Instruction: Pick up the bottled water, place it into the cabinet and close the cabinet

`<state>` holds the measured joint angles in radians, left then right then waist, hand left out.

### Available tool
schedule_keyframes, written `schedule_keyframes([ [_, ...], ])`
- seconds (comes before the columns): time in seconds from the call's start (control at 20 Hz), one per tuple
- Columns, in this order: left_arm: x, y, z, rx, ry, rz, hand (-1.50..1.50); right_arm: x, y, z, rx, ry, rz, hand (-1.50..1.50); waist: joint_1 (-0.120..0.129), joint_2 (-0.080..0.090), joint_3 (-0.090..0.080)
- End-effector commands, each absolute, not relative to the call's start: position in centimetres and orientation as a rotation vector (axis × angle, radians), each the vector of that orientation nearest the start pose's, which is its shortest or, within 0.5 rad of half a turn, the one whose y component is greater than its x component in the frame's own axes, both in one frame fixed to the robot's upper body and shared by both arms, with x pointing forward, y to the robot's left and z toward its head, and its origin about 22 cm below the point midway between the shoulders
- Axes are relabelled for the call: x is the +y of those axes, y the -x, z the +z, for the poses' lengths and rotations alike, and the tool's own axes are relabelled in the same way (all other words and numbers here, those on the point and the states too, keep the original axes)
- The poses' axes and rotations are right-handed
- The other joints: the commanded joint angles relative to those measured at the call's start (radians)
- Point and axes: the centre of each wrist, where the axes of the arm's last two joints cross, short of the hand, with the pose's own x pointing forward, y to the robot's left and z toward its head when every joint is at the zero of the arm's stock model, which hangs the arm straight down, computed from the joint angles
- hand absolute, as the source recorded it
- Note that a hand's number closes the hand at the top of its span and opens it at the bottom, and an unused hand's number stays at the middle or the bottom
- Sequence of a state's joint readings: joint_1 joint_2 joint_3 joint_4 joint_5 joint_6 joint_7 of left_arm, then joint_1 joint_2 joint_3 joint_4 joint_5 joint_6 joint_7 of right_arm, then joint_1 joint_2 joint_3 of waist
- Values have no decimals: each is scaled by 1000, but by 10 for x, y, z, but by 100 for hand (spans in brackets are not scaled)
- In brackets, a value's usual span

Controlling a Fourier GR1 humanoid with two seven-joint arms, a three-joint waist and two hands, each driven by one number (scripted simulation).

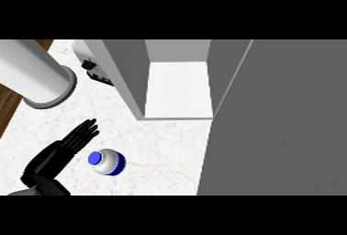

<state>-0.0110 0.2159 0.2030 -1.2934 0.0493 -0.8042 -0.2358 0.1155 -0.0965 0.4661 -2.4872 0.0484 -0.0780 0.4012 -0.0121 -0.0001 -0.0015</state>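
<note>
White marble with faint veining makes up the counter (169,151), which is seen from steeply above. Nearest the counter's front edge, toward its left side, the left hand (64,149) is seen, black, with its grey forearm entering from the lower left. Its fingers (85,131) are held straight and spread slightly, pointing away from the front edge; nothing is held in it. Just beside this hand, on its right, the bottled water (107,162) is found standing upright on the counter, viewed from the top so that a blue cap, rounded pale shoulders and a dark blue lower part are shown. Whether the hand is touching the bottle cannot be told; a narrow gap appears to lie between them. The right hand is not seen in the view.

Along the counter's right side a large grey panel, the open cabinet door (278,124), is shown reaching from front to back. Farther back, the cabinet (177,87) is seen standing open, its white floor bare and its grey walls on either side. To its left, near the back edge, a white toaster (95,66) with a black knob is partly hidden. At the back left corner a big white cylinder (34,73) is seen, past which a strip of brown wood (8,105) is visible beyond the counter's left edge.
</note>
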Motion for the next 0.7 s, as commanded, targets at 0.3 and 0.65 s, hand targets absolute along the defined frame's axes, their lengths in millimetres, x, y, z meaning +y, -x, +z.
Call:
schedule_keyframes([
  [0.3,341,-254,-91,-1459,501,-385,-150,-180,-104,194,-1995,-258,255,-150,-9,2,-1],
  [0.65,335,-245,-124,-1483,484,-349,-150,-180,-109,186,-1996,-245,222,-150,-11,3,-1],
])
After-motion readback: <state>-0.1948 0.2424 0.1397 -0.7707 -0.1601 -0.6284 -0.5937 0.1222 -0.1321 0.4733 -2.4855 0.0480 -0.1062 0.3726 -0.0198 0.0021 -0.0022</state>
